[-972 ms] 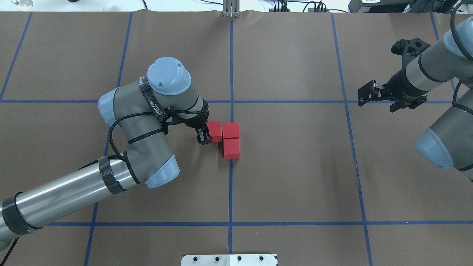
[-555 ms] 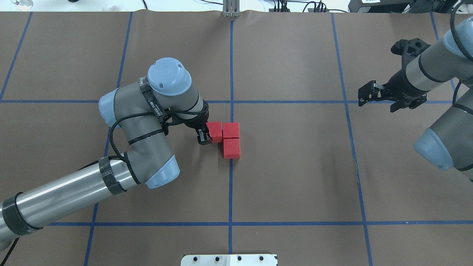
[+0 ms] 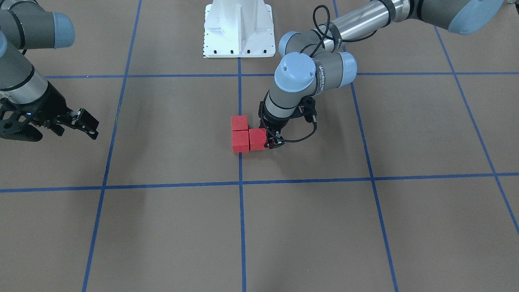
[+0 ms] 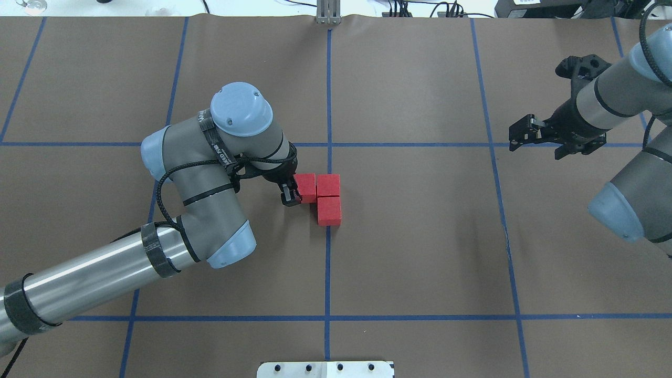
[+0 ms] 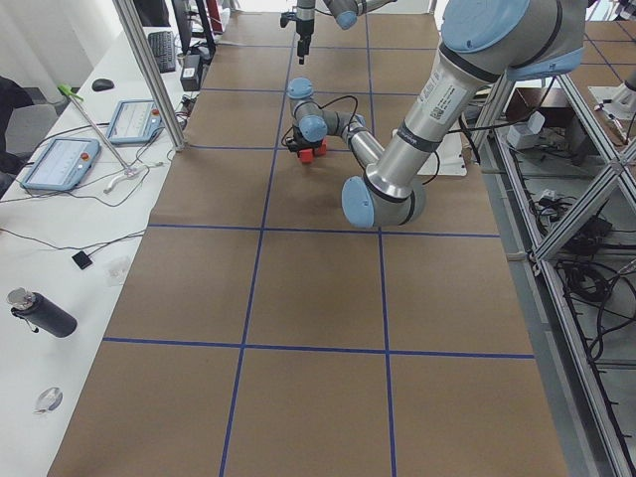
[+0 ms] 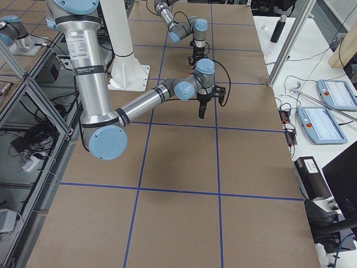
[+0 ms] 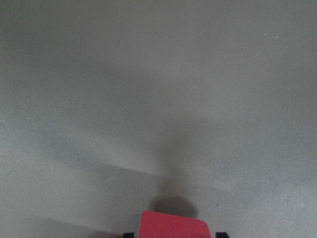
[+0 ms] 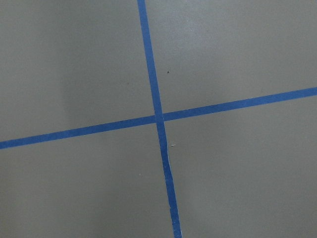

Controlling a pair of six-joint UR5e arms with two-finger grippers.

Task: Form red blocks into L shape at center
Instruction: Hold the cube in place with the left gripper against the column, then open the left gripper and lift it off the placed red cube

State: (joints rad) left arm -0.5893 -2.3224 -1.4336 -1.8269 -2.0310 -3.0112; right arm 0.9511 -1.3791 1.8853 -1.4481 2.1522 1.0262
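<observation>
Three red blocks lie together at the table's center in an L. In the overhead view two stand in a column, the far block (image 4: 328, 185) and the near block (image 4: 329, 210), on the center tape line. The third block (image 4: 307, 187) sits against the far one's left side. My left gripper (image 4: 292, 189) is down at the table and shut on this third block, which shows between the fingertips in the left wrist view (image 7: 173, 225). In the front view that block (image 3: 257, 139) adjoins the other two (image 3: 240, 132). My right gripper (image 4: 517, 137) hovers open and empty far to the right.
Blue tape lines (image 4: 328, 262) divide the brown table into large squares. The white robot base plate (image 4: 325, 369) sits at the near edge and a metal post (image 4: 328, 13) at the far edge. A side bench holds tablets (image 5: 60, 164) and a bottle (image 5: 40, 313).
My left arm has stayed still, keeping the held red block beside the far block. The right arm has not moved.
</observation>
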